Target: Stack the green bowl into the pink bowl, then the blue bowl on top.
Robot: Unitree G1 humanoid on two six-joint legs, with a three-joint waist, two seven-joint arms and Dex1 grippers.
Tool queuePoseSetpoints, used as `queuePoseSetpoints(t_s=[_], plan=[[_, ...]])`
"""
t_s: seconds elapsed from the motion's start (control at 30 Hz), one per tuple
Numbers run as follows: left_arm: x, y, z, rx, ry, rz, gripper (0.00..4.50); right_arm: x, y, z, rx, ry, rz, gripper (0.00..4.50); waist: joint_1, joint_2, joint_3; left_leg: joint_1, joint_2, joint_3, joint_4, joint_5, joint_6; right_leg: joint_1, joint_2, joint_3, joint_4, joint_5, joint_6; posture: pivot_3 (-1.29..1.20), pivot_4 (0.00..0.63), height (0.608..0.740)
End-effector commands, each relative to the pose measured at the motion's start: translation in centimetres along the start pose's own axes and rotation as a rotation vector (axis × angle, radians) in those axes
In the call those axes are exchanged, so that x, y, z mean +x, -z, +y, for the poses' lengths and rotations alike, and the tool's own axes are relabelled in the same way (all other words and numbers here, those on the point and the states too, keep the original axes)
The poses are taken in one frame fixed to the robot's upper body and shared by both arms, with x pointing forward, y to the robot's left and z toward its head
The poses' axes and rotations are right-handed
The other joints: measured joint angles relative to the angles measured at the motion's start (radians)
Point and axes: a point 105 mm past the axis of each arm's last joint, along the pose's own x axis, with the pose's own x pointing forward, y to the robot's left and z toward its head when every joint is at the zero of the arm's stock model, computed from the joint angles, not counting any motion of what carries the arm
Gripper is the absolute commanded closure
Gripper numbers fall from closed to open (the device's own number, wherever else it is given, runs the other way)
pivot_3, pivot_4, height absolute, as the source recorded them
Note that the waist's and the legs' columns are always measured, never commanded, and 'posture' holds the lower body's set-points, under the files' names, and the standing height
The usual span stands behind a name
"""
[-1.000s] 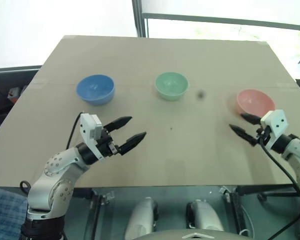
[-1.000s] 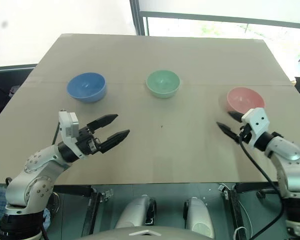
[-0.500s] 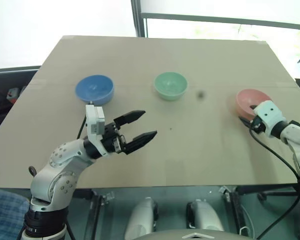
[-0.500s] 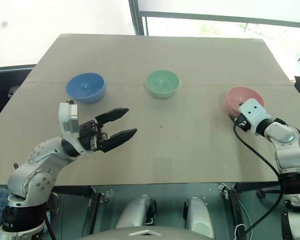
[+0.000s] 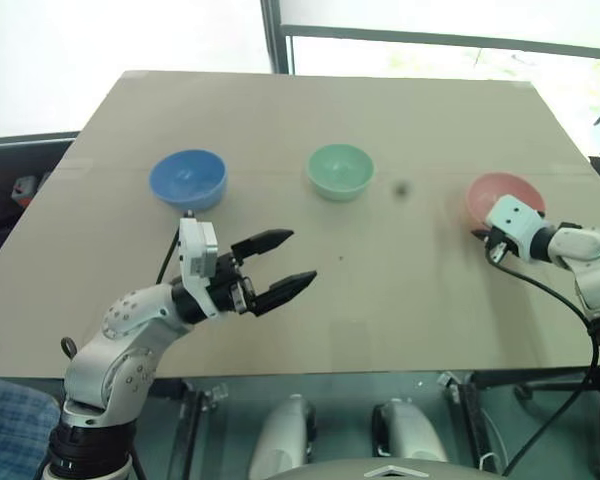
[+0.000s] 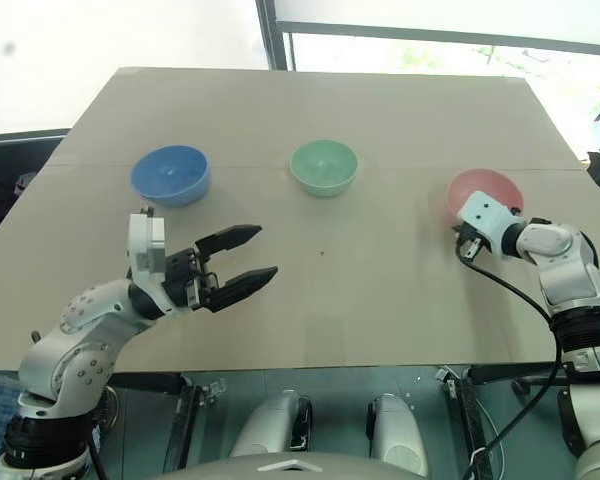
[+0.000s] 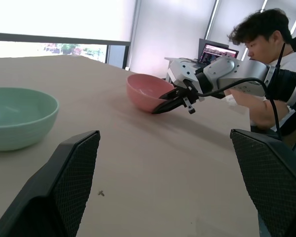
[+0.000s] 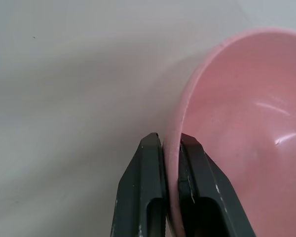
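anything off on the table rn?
Pink bowl looks tipped in the left wrist view: right gripper is pinching its rim. Green bowl and blue bowl sit upright, nothing spilled.

Both arms were silver-grey metal with rounded joint housings dotted with small screws. Each wrist carried a white boxy camera block, and a black cable looped from it. Each claw (image 5: 278, 265) had two tapered black fingers (image 8: 147, 192).

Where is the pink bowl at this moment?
In the left eye view the pink bowl sits at the table's right side, right of the green bowl, its rim pinched by the right hand.
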Motion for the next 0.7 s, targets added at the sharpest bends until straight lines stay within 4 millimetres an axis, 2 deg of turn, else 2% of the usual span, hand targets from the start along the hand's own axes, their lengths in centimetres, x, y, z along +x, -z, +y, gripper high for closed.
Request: queuePoseSetpoints(t_s=[0.03, 0.1, 0.17, 0.37, 0.5, 0.6, 0.7], plan=[[-0.3, -1.0, -0.5, 0.059, 0.007, -0.018, 0.00, -0.4, -1.3, -0.7, -0.039, 0.012, -0.039, 4.42, 0.000, 0.000, 0.000, 0.000, 0.000, 0.000, 0.000, 0.000, 0.000, 0.000, 0.000, 0.000, 0.000, 0.000, 0.000, 0.00, 0.150, 0.740], [-0.7, -0.8, -0.2, 0.058, -0.002, -0.006, 0.00, -0.3, -2.6, -0.2, -0.043, -0.015, -0.075, 4.42, -0.001, 0.000, 0.000, 0.000, 0.000, 0.000, 0.000, 0.000, 0.000, 0.000, 0.000, 0.000, 0.000, 0.000, 0.000, 0.00, 0.150, 0.740], [-1.3, -0.3, 0.3, 0.057, -0.029, 0.010, 0.00, -0.2, -4.6, 1.1, -0.031, -0.076, -0.127, 4.42, -0.003, 0.000, 0.000, 0.000, 0.000, 0.000, 0.000, 0.000, 0.000, 0.000, 0.000, 0.000, 0.000, 0.000, 0.000, 0.00, 0.150, 0.740], [-2.8, 1.1, 2.0, 0.095, -0.108, 0.077, 0.00, -0.2, -11.5, 6.7, -0.072, -0.244, -0.293, 4.42, -0.007, 0.001, 0.000, 0.000, 0.001, 0.000, -0.001, 0.000, 0.000, -0.001, 0.000, -0.001, 0.000, 0.000, 0.000, 0.00, 0.150, 0.740], [-4.5, 1.8, 3.8, 0.127, -0.198, 0.142, 0.00, -0.6, -14.7, 9.3, -0.113, -0.342, -0.357, 4.42, 0.003, 0.001, 0.000, -0.002, 0.000, -0.001, 0.000, 0.000, 0.000, -0.001, -0.001, -0.002, 0.000, 0.000, 0.000, 0.00, 0.150, 0.740], [-5.6, 2.5, 4.5, 0.139, -0.223, 0.193, 0.00, -0.9, -17.1, 12.4, -0.116, -0.437, -0.394, 4.42, 0.001, 0.001, 0.000, -0.002, 0.000, -0.002, 0.000, 0.000, 0.000, -0.001, -0.001, -0.003, 0.000, 0.000, 0.000, 0.00, 0.150, 0.740], [-6.3, 2.7, 5.1, 0.142, -0.255, 0.199, 0.00, -0.8, -19.3, 14.7, -0.095, -0.480, -0.423, 4.42, -0.001, 0.001, 0.000, -0.002, 0.000, -0.002, -0.001, 0.000, 0.000, -0.003, 0.000, -0.003, 0.001, 0.000, 0.000, 0.00, 0.150, 0.740]])
